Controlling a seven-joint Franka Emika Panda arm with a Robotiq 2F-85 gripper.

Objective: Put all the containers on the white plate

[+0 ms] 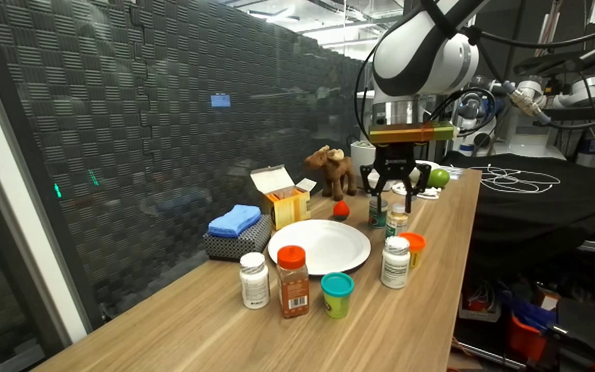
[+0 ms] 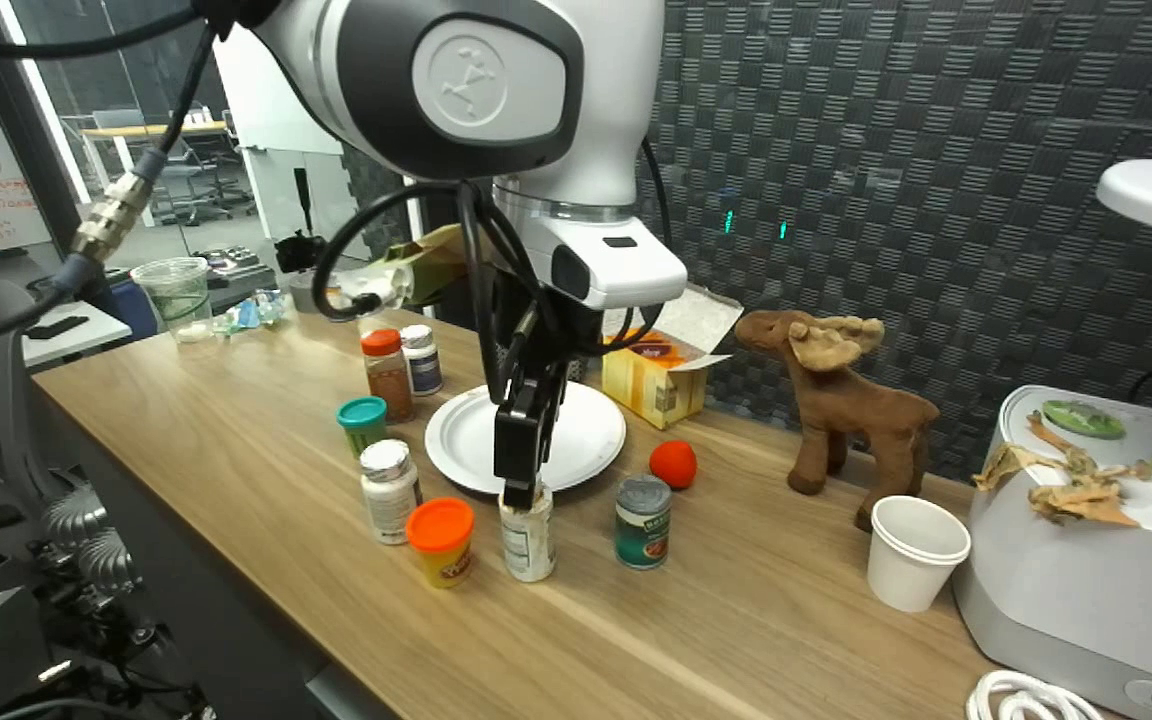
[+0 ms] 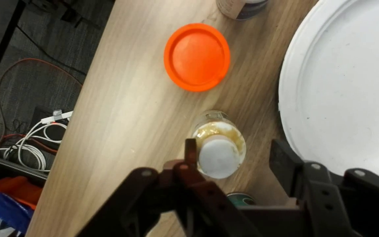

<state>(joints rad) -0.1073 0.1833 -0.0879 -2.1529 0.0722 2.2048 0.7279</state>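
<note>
- Currently the gripper hangs beside the white plate, fingers spread, a yellow-shouldered bottle upright between them. One finger is close by the cap (contact can't be told); a gap shows on the plate side. Nothing pinched.
- Risk: off-centre closing could shove the bottle plateward. Fingers look about cap height; so high a grip might slip or let the body swing.
- Orange-lidded tub: near that bottle, slightly farther from the plate. A low sideways move could knock it.
- White pill bottle: past the tub, same side of the plate.
- Teal-lidded tub, red-lidded jar, second pill bottle: upright, strung around the plate toward its far side from the gripper. None of these containers on the plate yet.
- Later hazard: anything set on the plate's raised rim may topple; crowding could make placements collide.
</note>
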